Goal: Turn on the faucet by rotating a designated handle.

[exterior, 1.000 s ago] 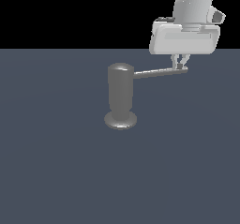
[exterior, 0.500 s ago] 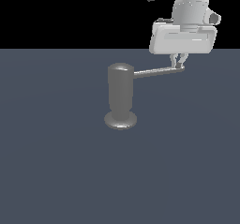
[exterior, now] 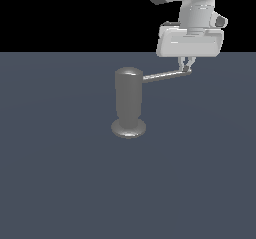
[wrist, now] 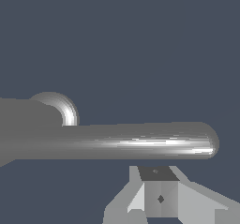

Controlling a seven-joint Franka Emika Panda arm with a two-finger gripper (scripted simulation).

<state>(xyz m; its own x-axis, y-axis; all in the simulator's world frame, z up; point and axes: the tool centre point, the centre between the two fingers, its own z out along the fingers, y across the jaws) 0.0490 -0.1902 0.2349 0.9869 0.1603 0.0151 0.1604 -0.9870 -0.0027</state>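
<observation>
A: So, starting with the exterior view, where did the faucet [exterior: 129,103] stand?

B: Upright near the middle of the dark surface [exterior: 60,183], flared base down. The handle [exterior: 162,76] ran out from near its top toward three o'clock, rising slightly. The pincer [exterior: 186,69] hung from the pale wrist block right at the rod's rounded tip.

A: Was it gripping the rod?

B: I could not tell from that view. The two fingertips sat close together, touching or almost touching the tip, but whether they clamped it or merely pressed against its side was too small to read. Nothing else lay in them.

A: And the wrist view?

B: The handle [wrist: 140,141] filled the picture as a thick bright bar crossing from nine o'clock toward three, its rounded end at about three. The faucet's flared base [wrist: 54,107] showed behind it near nine o'clock. Both fingers [wrist: 159,197] appeared just right of six o'clock, beside the rod near its tip; they were closed together, with the rod outside them.

A: How would you do the turn well from there?

B: In my judgement, contact that far out on the rod gave good leverage but little margin, so a slip off the rounded end was the risk. I would push sideways along an arc centred on the upright body, keeping the fingers level with the rod and a touch inboard of the tip, and move slowly.
</observation>
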